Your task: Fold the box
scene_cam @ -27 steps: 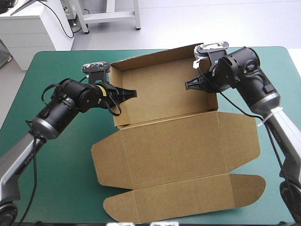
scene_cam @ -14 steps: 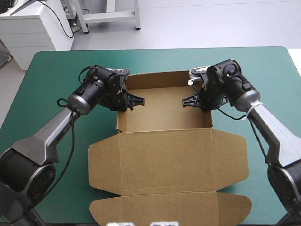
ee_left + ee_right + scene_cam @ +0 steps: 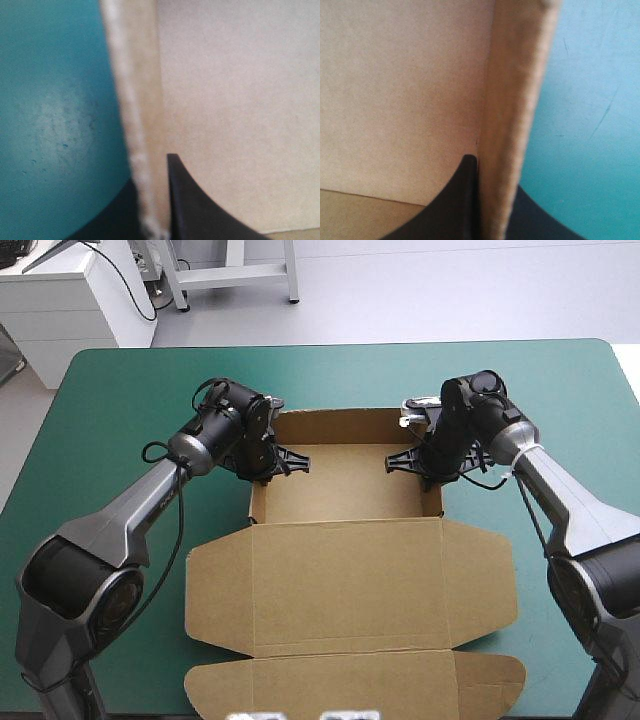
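The box (image 3: 345,495), an open tray with its walls raised, sits mid-table (image 3: 120,400). We find the left gripper (image 3: 287,458) at 9 o'clock and the right gripper (image 3: 403,460) at 3 o'clock, each clenched on a side wall. The lid (image 3: 350,580) lies flat toward 6 o'clock, so we judge the walls done.

Grey forearms (image 3: 115,520) swell into glossy black wrists (image 3: 225,425), ending in black fin-shaped fingers (image 3: 200,210).

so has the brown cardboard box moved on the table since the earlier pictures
Yes. The brown cardboard box has turned square to the edges of the teal-green table cover and slid back from its far edge, toward the near edge.
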Robot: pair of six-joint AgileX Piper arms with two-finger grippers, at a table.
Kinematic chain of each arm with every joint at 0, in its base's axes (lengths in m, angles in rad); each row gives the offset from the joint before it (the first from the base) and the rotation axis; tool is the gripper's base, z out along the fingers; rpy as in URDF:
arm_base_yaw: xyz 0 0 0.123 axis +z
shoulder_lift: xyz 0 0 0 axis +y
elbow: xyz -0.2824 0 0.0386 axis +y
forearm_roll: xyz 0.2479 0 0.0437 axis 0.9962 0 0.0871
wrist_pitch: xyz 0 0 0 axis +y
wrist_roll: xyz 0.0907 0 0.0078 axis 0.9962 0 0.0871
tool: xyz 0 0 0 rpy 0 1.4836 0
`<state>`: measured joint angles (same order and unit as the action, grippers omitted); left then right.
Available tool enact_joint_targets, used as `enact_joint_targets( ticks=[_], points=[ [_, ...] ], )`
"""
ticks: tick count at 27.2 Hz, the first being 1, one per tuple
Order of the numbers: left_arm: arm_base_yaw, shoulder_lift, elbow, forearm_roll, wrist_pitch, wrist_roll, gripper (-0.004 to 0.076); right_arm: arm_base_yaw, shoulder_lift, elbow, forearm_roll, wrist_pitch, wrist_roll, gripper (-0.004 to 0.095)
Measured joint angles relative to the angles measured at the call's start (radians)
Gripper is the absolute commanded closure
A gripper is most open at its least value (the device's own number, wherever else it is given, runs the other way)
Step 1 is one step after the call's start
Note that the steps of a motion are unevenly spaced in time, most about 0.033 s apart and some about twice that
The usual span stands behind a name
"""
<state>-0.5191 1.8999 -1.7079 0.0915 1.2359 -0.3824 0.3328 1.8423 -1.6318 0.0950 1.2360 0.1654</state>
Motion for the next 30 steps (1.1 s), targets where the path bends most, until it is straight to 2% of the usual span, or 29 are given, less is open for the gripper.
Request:
enact_joint_targets(
  ticks=[5,8,11,16,18,20,25,27,28,29,30],
  points=[
    [0.0,0.024,0.0,0.003,-0.001,0.018,0.0728,0.0,0.029,0.0,0.001,-0.003,-0.007,0.0917],
    [0.0,0.036,-0.001,0.002,-0.002,0.028,0.0688,0.0,0.04,0.0,0.001,-0.003,-0.018,0.0864],
    [0.0,0.046,-0.001,0.002,-0.002,0.036,0.0596,0.0,0.041,0.0,0.0,-0.003,-0.035,0.0724],
    [0.0,0.051,-0.001,0.022,-0.006,0.064,0.038,0.0,0.041,0.0,0.011,-0.002,-0.068,0.0417],
    [-0.001,0.051,-0.001,0.022,-0.006,0.07,0.0309,0.002,0.041,0.0,0.02,-0.004,-0.071,0.0344],
    [-0.002,0.051,-0.001,0.021,-0.006,0.074,0.0274,0.003,0.041,0.0,0.021,-0.004,-0.063,0.0298],
    [-0.002,0.052,-0.092,0.027,-0.004,0.106,0.0279,0.003,0.041,-0.055,-0.019,-0.003,-0.004,0.0281],
    [-0.002,0.052,-0.147,0.027,-0.004,0.108,0.0314,0.003,0.041,-0.099,-0.033,-0.003,0.017,0.0281],
    [-0.002,0.049,-0.167,0.027,-0.003,0.108,0.0347,0.003,0.039,-0.121,-0.034,-0.003,0.024,0.0281],
    [-0.002,0.044,-0.191,0.027,-0.002,0.113,0.0507,0.003,0.036,-0.137,-0.032,-0.003,0.028,0.0281],
    [-0.002,0.025,-0.227,0.024,-0.002,0.167,0.0593,0.003,0.02,-0.168,-0.022,-0.003,0.033,0.0281]
  ],
)
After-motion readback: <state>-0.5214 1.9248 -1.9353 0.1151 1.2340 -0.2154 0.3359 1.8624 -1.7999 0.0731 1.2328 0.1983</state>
